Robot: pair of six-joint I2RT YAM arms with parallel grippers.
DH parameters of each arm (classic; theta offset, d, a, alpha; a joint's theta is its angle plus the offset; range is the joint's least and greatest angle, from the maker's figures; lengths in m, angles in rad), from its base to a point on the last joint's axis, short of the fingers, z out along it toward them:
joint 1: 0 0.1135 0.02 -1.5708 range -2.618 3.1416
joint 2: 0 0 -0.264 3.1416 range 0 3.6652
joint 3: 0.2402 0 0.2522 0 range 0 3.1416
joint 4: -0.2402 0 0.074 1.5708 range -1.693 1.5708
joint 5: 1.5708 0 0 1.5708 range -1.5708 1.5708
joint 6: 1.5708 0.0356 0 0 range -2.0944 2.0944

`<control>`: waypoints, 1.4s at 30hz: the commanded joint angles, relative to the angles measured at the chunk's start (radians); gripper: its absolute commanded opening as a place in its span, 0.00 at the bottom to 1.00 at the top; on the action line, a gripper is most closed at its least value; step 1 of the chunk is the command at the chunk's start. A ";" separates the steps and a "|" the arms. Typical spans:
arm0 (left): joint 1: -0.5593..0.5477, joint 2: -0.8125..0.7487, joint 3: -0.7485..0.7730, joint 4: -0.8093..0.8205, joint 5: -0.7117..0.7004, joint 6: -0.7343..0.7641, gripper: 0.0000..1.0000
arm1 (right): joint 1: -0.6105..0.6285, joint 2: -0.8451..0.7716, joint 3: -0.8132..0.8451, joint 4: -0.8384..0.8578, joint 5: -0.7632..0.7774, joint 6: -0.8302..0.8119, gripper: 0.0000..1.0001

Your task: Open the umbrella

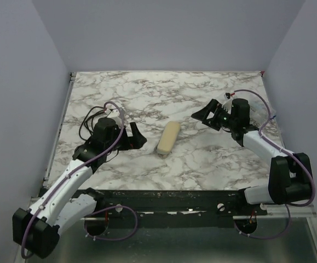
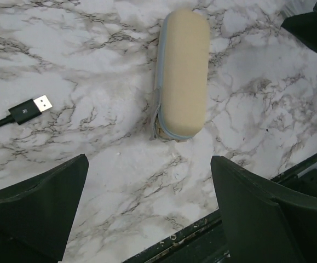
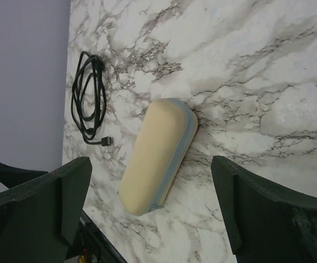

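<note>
View: top
Case (image 1: 168,138): laid flat on the table (image 1: 147,93), between the two arms. The long axis runs near to far, with the far end tipped slightly right.
Left gripper (image 1: 138,137): jaws apart, nothing held. It is just left of the case and not touching it.
Right gripper (image 1: 203,113): jaws apart, nothing held. It is right of the case and farther back, well apart from it.
Cable (image 1: 87,121): black, coiled beside the left arm.

View: left wrist
Case (image 2: 183,74): tan shell with a blue-grey seam band and rounded ends. The long axis runs up the frame, ahead of the spread fingers (image 2: 43,203).
Plug (image 2: 39,103): USB, on the table left of the case. A pale mark on its housing is too small to be read.

View: right wrist
Case (image 3: 155,156): long axis diagonal, upper right to lower left, untouched.
Writing: none legible on the case.
Umbrella: not distinguishable in any view, so its place and heading cannot be told.
</note>
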 commanded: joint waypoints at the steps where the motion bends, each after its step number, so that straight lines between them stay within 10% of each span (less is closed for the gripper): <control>1: -0.090 0.129 0.097 -0.010 -0.036 0.039 0.98 | 0.039 -0.024 0.071 -0.190 0.064 -0.108 1.00; 26: -0.245 0.748 0.324 0.187 0.077 0.140 0.99 | 0.063 -0.077 -0.042 -0.161 -0.045 -0.111 1.00; 33: -0.287 0.884 0.357 0.193 0.084 0.112 0.80 | 0.065 -0.038 -0.045 -0.117 -0.069 -0.084 1.00; 42: -0.308 0.800 0.350 0.196 0.079 0.095 0.32 | 0.079 -0.002 -0.047 -0.083 -0.094 -0.059 1.00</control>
